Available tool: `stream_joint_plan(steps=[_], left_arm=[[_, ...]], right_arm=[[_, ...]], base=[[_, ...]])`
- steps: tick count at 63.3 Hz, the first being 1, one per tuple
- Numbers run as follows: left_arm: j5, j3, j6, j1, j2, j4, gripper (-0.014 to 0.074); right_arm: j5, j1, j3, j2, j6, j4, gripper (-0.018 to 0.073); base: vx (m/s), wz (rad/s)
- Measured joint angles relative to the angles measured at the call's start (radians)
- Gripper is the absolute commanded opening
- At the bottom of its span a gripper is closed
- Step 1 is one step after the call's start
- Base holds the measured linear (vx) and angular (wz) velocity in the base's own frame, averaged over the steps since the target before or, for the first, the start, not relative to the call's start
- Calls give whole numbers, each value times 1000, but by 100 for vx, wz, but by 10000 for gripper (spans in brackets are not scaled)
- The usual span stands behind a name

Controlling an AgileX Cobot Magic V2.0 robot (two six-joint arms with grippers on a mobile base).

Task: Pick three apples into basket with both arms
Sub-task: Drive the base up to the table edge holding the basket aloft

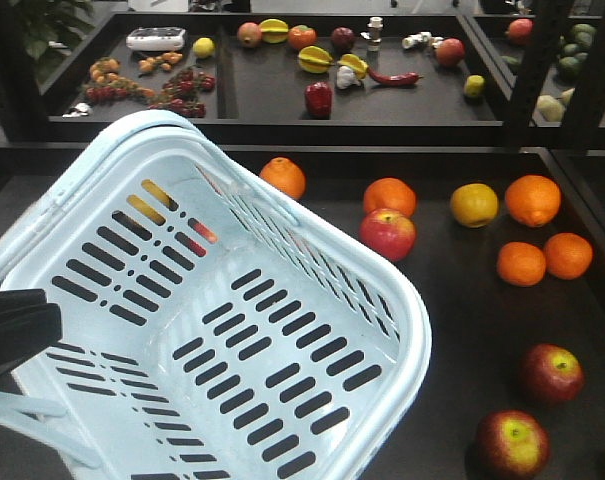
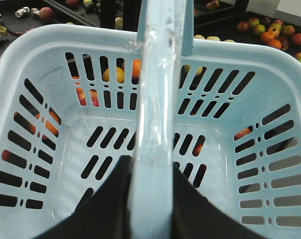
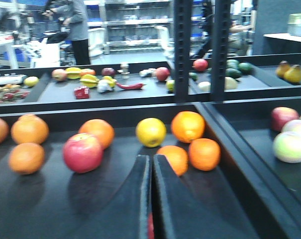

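Basket [image 1: 212, 330] is held tilted over the desk [image 1: 452, 310], with the left claw [image 2: 150, 167] clamped on its handle [image 2: 155, 99]. Nothing is seen inside it, so zero of three apples [image 1: 387, 234] are counted as done. Right claw [image 3: 151, 162] is closed to a slit, nothing seen gripped. One apple is found just beside the basket rim among oranges [image 1: 532, 199], three more at the near right. All three picks are judged outstanding.
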Motion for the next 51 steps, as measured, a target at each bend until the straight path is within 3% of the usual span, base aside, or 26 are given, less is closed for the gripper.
stream_joint_plan(steps=[51], left_arm=[[0,0,0,0,0,0,-6]], right_arm=[[0,0,0,0,0,0,-5]], base=[[6,-12]])
